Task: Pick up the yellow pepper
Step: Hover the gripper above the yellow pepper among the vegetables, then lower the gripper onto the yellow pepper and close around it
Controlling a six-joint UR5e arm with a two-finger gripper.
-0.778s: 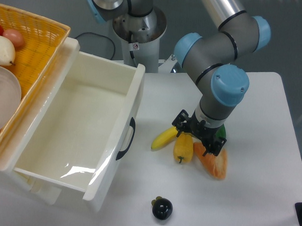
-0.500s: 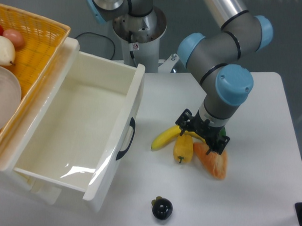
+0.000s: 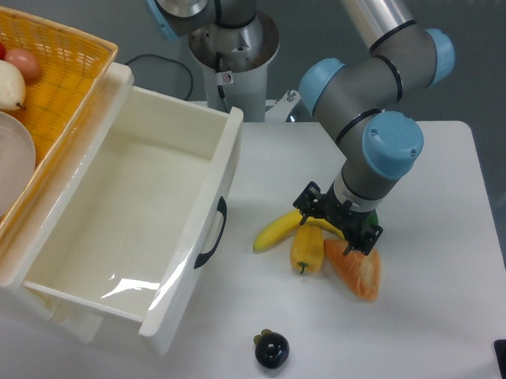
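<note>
The white table (image 3: 423,331) carries a large open white drawer (image 3: 142,227) at the left, with the arm (image 3: 370,102) reaching down over a tight cluster of produce near the table's middle. The gripper (image 3: 336,229) sits low with spread fingers over the far end of the yellow pepper (image 3: 307,250), a posture that suits a grasp not yet made. The pepper lies wedged between the banana (image 3: 276,232) and the orange pepper (image 3: 357,270), touching both; the gripper body hides most of a green object behind, and fingertip contact cannot be made out.
</note>
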